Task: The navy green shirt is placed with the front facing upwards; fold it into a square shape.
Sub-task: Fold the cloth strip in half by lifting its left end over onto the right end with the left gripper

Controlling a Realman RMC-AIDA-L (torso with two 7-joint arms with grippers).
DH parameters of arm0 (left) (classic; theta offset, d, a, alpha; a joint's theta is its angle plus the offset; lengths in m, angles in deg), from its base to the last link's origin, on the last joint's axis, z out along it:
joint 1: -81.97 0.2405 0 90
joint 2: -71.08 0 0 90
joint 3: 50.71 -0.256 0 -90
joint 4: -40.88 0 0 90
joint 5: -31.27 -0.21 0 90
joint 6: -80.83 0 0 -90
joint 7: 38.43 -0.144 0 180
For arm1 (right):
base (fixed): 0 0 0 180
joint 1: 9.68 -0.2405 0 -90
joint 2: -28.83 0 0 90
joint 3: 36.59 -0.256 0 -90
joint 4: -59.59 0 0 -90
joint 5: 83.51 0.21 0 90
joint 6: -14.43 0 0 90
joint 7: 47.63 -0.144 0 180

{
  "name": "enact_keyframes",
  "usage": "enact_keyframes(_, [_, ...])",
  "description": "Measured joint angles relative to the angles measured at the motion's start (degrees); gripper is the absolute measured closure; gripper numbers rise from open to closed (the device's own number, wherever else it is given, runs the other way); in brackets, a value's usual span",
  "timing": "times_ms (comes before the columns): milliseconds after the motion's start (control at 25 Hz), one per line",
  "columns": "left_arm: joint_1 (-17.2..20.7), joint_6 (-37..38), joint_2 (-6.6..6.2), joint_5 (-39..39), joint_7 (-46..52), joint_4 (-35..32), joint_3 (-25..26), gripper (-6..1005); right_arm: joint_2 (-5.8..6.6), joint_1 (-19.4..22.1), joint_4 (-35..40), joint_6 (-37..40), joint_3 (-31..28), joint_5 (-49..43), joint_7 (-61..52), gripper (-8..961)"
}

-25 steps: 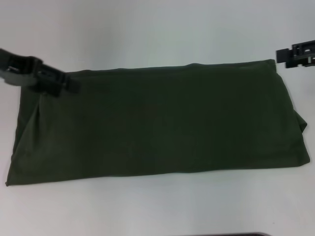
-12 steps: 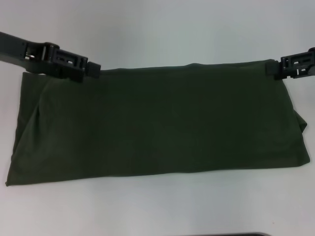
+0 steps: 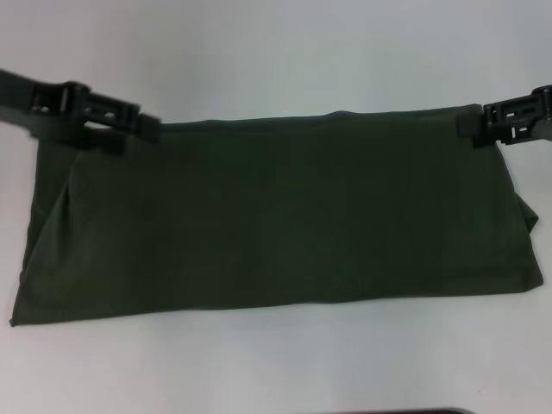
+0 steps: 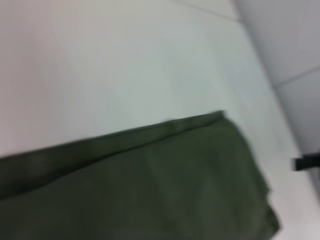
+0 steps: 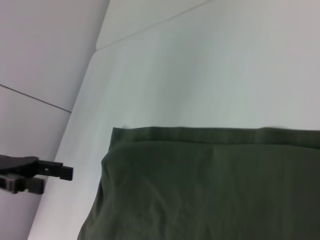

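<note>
White tabletop (image 3: 276,52) all around. Lying flat across the middle is the navy green shirt (image 3: 276,220), already folded into a long band running left to right, plain side up, no lettering showing. Left gripper (image 3: 142,128) sits over the shirt's far-left corner, right gripper (image 3: 470,125) over the far-right corner. The left claw is open; can't tell whether the right one is spread. Neither is pinching cloth.

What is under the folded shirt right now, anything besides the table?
Only the white table shows around the navy green shirt. Whatever lies beneath the cloth, including its lower layers, is covered. Left gripper and right gripper sit at its far corners.
</note>
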Motion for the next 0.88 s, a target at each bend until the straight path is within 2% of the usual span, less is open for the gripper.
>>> enact_keyframes(200, [1.42, -1.75, -0.56, -3.36, 4.35, 1.03, -0.01, 159, -0.68, 0.19, -0.02, -0.35, 0.01, -0.01, -0.21, 305])
enact_keyframes(480, [1.94, -6.99, 1.74, -5.36, 5.35, -1.67, -3.12, 170, -0.89, 0.51, -0.43, -1.05, -0.03, -0.02, -0.12, 309])
enact_keyframes(880, [1.80, -18.27, 2.01, -8.96, 8.18, -6.31, -6.98, 172, -1.31, 1.46, -0.56, -2.20, 0.00, -0.01, 0.00, 309])
